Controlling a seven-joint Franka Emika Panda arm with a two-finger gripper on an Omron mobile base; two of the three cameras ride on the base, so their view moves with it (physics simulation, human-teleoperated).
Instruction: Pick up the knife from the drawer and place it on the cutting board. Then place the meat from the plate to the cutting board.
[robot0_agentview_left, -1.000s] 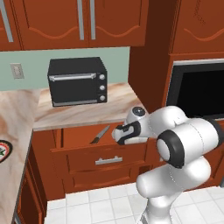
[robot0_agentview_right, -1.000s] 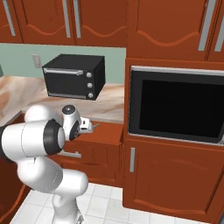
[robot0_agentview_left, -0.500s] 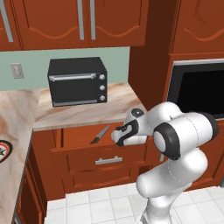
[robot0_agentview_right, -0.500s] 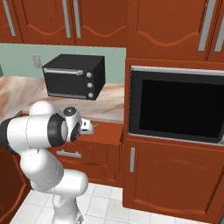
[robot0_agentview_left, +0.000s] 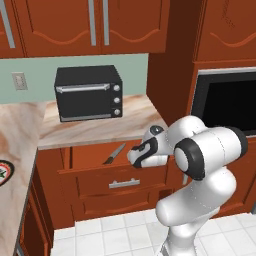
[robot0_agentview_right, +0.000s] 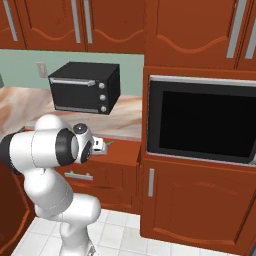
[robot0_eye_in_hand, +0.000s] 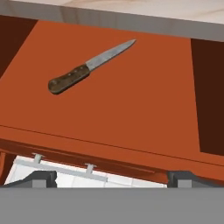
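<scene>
The drawer (robot0_agentview_left: 95, 156) stands pulled out below the counter, its silver bar handle (robot0_agentview_left: 124, 183) on the front. The knife (robot0_eye_in_hand: 87, 68) lies flat on the drawer floor, dark brown handle toward the left and blade pointing up-right in the hand view; it also shows as a slanted sliver (robot0_agentview_left: 114, 154). My gripper (robot0_agentview_left: 137, 157) hovers over the drawer's right part, to the right of the knife and not touching it. It is open (robot0_eye_in_hand: 112, 179), both fingertips (robot0_eye_in_hand: 40, 178) wide apart with nothing between them. The red-rimmed plate (robot0_agentview_left: 3, 172) peeks in at the left edge. The cutting board and meat are out of view.
A black toaster oven (robot0_agentview_left: 89, 92) sits on the marble counter (robot0_agentview_left: 100, 127) above the drawer. A built-in oven (robot0_agentview_right: 200, 120) fills the tall cabinet to the right. Wall cabinets (robot0_agentview_left: 90, 25) hang overhead. White floor tiles (robot0_agentview_left: 110, 235) lie below the drawer front.
The arm has shifted a little and the hand has edged left over the drawer. The knife has not moved and the jaws stay open.
</scene>
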